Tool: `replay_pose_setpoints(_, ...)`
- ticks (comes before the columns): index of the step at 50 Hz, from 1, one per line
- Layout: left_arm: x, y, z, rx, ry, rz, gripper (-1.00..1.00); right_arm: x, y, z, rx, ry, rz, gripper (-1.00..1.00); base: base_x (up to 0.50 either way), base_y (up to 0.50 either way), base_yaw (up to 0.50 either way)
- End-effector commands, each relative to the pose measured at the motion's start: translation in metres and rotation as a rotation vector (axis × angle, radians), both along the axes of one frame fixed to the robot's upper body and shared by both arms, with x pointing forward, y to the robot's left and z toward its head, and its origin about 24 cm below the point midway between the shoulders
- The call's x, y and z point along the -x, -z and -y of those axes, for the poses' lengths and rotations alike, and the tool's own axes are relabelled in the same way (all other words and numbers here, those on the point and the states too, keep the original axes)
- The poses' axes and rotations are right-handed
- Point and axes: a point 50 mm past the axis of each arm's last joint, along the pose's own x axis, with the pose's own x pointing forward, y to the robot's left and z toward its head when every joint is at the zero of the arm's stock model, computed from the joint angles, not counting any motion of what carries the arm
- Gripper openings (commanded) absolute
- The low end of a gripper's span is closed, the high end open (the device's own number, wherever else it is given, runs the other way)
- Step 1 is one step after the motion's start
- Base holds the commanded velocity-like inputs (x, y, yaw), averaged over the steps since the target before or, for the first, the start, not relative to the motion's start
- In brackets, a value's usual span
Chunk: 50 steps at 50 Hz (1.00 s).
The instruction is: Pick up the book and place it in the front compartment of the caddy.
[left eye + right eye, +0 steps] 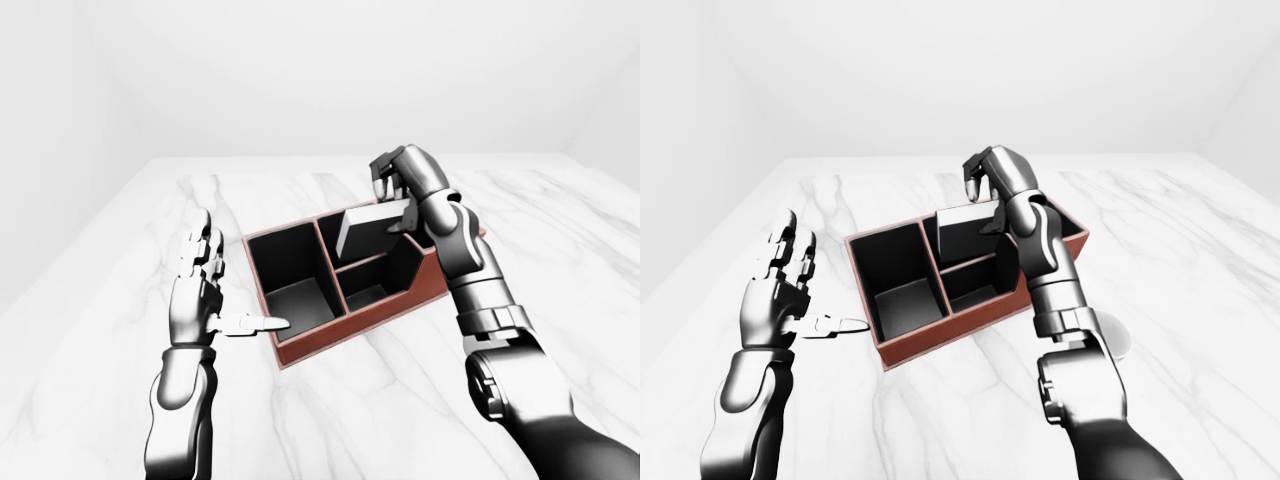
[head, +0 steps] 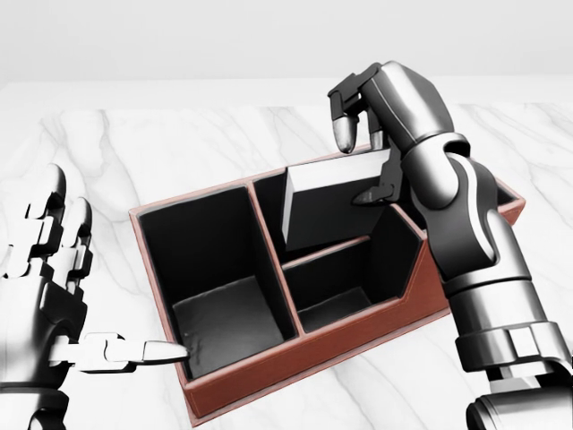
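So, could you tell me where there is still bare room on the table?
Bare marble table lies below the caddy in the left-eye view, and above it. It is crowded at the caddy's upper edge, around the right hand and the book.

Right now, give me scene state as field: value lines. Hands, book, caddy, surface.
right hand: at the book's top edge, fingers closed on it, holding it
left hand: open, beside caddy's left end, thumb tip at its lower-left corner, holding nothing
book: grey, tilted, held over the caddy's upper middle compartment in the head view
caddy: red-brown, dark inside, other compartments empty
surface: white marble table
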Motion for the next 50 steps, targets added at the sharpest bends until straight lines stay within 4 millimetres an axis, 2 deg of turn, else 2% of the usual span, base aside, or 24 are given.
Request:
replay_pose_setpoints(1,0.0,0.0,0.0,0.001,0.001,-0.002,0.99,-0.003,-0.005,0.0,-0.025,0.021,0.027,-1.0,0.0,0.0,0.0)
replay_pose_setpoints(26,0.0,0.0,0.001,0.001,0.001,0.001,0.99,-0.008,-0.011,-0.007,-0.024,0.02,0.031,-1.0,0.0,0.0,0.0)
replay_pose_setpoints(50,0.001,-0.001,0.001,-0.001,0.0,0.006,0.99,-0.025,0.0,-0.003,-0.004,0.111,-0.025,-1.0,0.0,0.0,0.0)
